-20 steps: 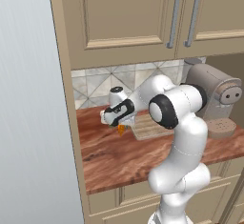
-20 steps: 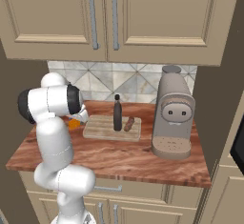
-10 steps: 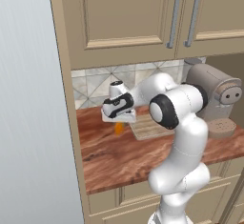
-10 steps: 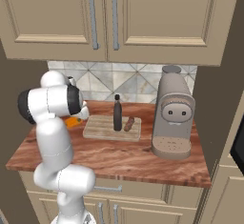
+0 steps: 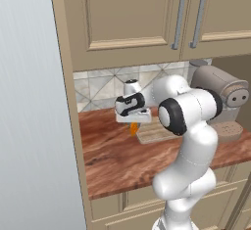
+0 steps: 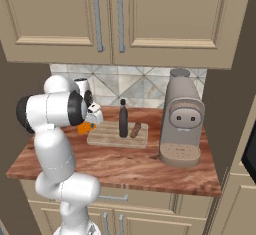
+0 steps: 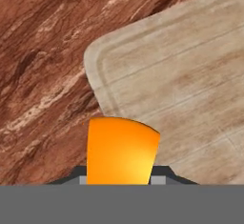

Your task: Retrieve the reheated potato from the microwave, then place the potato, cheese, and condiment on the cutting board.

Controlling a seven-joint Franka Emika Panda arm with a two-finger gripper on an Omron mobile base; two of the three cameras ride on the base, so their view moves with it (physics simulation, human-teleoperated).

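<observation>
Already off the surface (image 5: pixel 117 158), the cheese (image 7: pixel 121 151) sits clamped in the end effector (image 5: pixel 133 124), an orange wedge hanging below the hand just past the left end of the cutting board (image 6: pixel 111 134). From the hand view, the wedge hovers over the bare wood-grain top right beside the board's rounded near corner, so the board lies across and to one side of the wedge, not under it yet. The coming move looks like a short sideways carry toward the board's middle. The board's long axis runs along the surface's back edge, toward the coffee machine (image 6: pixel 181 119). On it, the condiment (image 6: pixel 123 119) stands upright and the potato (image 6: pixel 135 129) lies just beside it, both in the right half, leaving the left half free. The arm folds forward from its shoulder, hand pointing down, wrist level; how high the wedge hangs is hard to judge.
</observation>
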